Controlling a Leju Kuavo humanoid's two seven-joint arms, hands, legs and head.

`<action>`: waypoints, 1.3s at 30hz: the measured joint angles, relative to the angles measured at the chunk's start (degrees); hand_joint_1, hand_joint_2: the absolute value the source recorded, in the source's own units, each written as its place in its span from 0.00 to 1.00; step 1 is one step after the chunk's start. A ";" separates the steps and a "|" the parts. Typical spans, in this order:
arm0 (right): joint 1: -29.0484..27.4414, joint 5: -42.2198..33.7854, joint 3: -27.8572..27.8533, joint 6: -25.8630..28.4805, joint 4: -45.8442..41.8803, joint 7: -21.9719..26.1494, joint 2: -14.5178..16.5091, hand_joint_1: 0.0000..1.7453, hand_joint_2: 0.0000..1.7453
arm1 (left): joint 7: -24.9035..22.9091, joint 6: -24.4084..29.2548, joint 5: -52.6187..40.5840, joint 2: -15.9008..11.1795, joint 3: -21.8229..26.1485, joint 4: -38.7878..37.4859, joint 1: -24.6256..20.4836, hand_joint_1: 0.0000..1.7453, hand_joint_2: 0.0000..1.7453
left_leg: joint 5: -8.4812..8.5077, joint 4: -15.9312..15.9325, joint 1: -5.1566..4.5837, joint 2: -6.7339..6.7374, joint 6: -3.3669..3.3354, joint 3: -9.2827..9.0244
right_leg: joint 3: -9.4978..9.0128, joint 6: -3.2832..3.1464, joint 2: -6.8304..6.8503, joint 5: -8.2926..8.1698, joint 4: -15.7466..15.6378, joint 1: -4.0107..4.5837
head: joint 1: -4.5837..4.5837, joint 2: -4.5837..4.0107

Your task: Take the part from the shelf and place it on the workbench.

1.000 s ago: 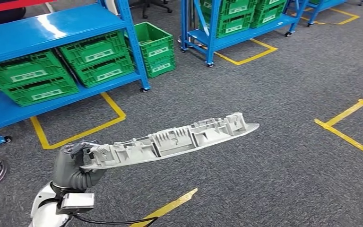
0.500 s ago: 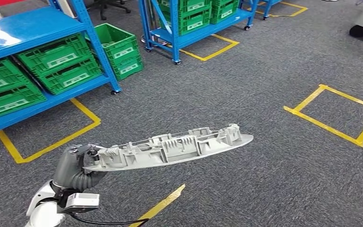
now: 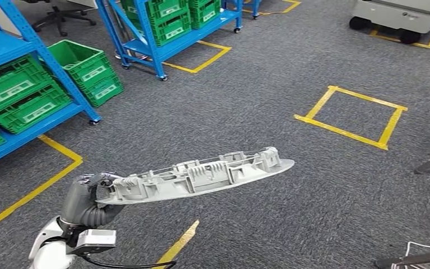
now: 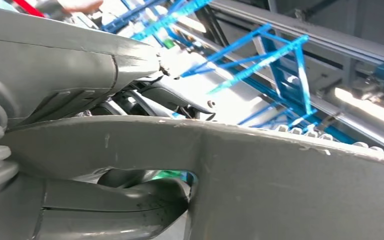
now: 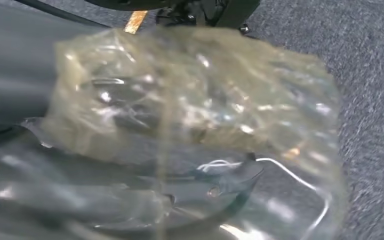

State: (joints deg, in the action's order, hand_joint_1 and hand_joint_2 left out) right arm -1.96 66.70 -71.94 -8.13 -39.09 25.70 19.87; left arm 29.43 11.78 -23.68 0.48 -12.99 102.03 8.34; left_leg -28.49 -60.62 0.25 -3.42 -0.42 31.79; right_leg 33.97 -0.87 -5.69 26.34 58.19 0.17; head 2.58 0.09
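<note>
Our left hand (image 3: 87,196) has its dark fingers (image 3: 89,180) curled over one end of the part (image 3: 201,176), gripping it so the long piece juts out level across our front, above the floor (image 3: 269,78). In the left wrist view the thumb (image 4: 115,210) presses beneath the part's smooth underside (image 4: 290,195). Our right hand (image 5: 145,125) is wrapped in crinkled, clear plastic, and we cannot tell how its fingers lie.

We judge the pickup done: the part is off the shelf (image 3: 11,131), which stands well apart to our left. No workbench is in sight, so carrying and setting down remain.

The part is a slim grey moulding, ribbed and boxy on top, tapering to a rounded tip. The floor is coarse grey carpet with yellow tape (image 3: 347,115); green crates (image 3: 25,95) fill the blue shelf.
</note>
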 joint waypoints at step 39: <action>0.49 2.86 -0.42 -0.24 -0.61 0.18 0.52 0.00 0.00 | 5.85 1.82 2.08 -0.03 0.32 -0.37 -0.89 1.00 1.00 | 0.62 4.85 0.08 3.38 -0.79 -2.03 | 7.27 2.34 4.62 5.25 11.10 -0.43 | -0.20 0.00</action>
State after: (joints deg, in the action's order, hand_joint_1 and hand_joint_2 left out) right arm -1.46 69.56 -72.36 -8.37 -39.69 25.88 20.39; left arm 35.28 13.61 -21.59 0.45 -12.67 101.66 7.45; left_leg -27.87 -55.76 0.33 -0.04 -1.20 29.77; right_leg 41.24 1.47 -1.08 31.60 69.29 -0.26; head 2.38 0.09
